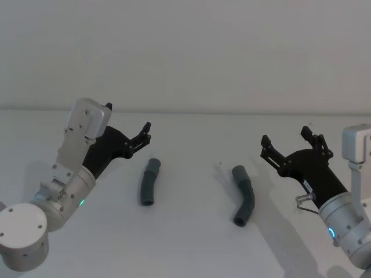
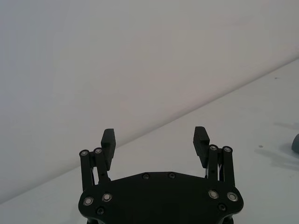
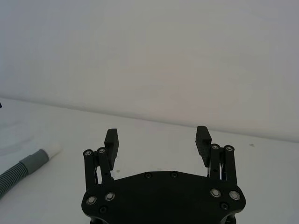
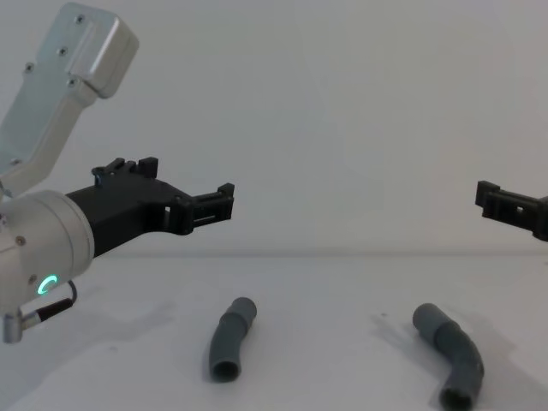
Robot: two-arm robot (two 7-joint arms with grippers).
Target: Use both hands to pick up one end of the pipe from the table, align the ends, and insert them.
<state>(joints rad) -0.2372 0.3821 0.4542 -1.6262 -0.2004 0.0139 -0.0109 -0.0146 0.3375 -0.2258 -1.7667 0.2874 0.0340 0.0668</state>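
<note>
Two dark-grey bent pieces of the pipe lie apart on the white table (image 1: 191, 237). The left piece (image 1: 149, 183) (image 4: 231, 338) lies right of my left gripper (image 1: 128, 117) (image 4: 187, 181), which hovers open above the table. The right piece (image 1: 244, 195) (image 4: 449, 349) lies left of my right gripper (image 1: 285, 136) (image 4: 497, 199), also raised and open. Both wrist views show spread fingers with nothing between them: left gripper (image 2: 154, 135), right gripper (image 3: 156, 133). In the right wrist view, a ribbed pipe piece (image 3: 21, 169) ends in a white tube tip (image 3: 52, 151). An edge of a pipe piece (image 2: 295, 142) peeks into the left wrist view.
A plain white wall (image 1: 191, 52) stands behind the table. Bare table surface lies between the two pipe pieces and in front of them.
</note>
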